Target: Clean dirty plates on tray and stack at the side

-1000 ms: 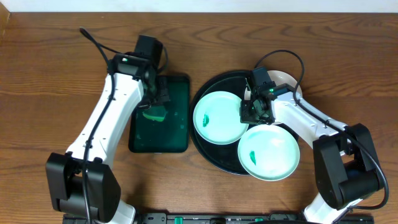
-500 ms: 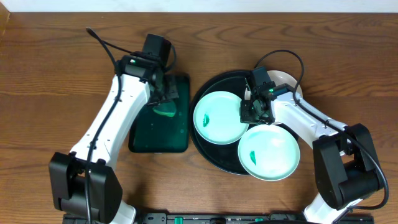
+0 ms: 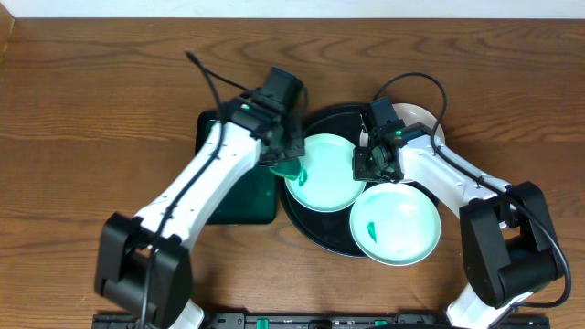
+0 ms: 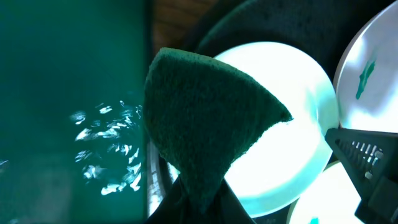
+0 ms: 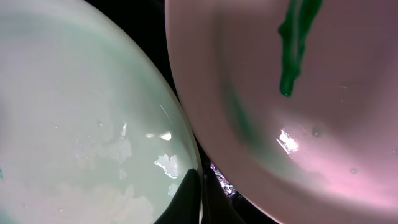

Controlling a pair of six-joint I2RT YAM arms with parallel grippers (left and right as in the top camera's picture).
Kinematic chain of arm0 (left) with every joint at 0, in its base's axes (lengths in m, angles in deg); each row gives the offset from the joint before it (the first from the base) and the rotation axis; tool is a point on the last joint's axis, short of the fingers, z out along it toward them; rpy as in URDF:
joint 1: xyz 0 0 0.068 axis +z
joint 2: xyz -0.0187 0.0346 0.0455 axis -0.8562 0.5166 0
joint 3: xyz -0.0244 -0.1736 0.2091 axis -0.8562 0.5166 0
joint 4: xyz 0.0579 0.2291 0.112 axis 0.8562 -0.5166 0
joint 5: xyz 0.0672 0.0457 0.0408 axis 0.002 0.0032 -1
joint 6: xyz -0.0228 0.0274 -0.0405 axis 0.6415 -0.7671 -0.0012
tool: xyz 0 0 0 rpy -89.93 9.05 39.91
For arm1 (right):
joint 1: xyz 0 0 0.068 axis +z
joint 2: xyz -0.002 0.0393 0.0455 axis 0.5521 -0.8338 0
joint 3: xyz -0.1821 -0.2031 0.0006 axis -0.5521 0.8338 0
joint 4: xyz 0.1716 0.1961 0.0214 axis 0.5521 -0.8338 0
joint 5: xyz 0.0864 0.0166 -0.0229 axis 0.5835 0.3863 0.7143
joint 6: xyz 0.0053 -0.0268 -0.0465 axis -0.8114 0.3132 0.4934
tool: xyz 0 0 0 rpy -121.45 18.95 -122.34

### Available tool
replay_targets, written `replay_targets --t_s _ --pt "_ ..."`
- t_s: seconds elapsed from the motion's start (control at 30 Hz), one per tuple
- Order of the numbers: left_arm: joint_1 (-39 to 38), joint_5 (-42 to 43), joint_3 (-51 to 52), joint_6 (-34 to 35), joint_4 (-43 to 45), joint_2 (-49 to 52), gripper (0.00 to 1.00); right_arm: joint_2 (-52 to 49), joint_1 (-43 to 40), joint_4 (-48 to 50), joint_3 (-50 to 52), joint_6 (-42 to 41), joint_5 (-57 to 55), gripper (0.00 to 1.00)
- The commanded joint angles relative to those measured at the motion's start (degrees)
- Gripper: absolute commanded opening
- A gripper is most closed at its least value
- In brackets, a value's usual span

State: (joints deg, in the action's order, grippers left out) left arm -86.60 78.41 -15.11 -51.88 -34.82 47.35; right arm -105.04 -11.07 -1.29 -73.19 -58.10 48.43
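Where the left jaws press together, they pinch a dark green scouring pad (image 4: 205, 130) by its narrow end. The pad fans out wide over the left rim of the left plate (image 3: 324, 178). That plate is pale mint and lies in the left half of the black round tray (image 3: 306, 224), with one small green smear (image 3: 302, 175) near its left edge.

The right jaws are closed tight too, tips down where the left plate's right rim meets the back right plate. From the wrist view I cannot tell whether a rim is caught between them or they only rest beside it.

The front plate, also mint and marked with green, sits at the tray's front right and juts out over its rim. A third plate (image 3: 425, 117), whiter, lies at the back right of the tray, mostly hidden under the right arm (image 3: 448, 178).

Just beside the round tray, on its left, lies a rectangular dark green tray (image 3: 260, 196) with wet glints on its floor. The left arm (image 3: 201, 183) crosses above it. Everything stands on the brown wooden desk (image 3: 73, 110).
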Motion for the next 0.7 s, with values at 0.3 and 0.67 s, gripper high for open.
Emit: replay_targets --t_s 0.3,0.67 --pt "-4.11 -0.81 0.46 2.80 3.85 9.31 0.07 0.63 0.17 -0.04 -0.70 0.20 -2.56 0.01" --pt "-4.11 -0.96 0.48 2.75 6.23 14.99 0.08 0.63 0.20 -0.04 -0.70 0.20 -2.54 0.01"
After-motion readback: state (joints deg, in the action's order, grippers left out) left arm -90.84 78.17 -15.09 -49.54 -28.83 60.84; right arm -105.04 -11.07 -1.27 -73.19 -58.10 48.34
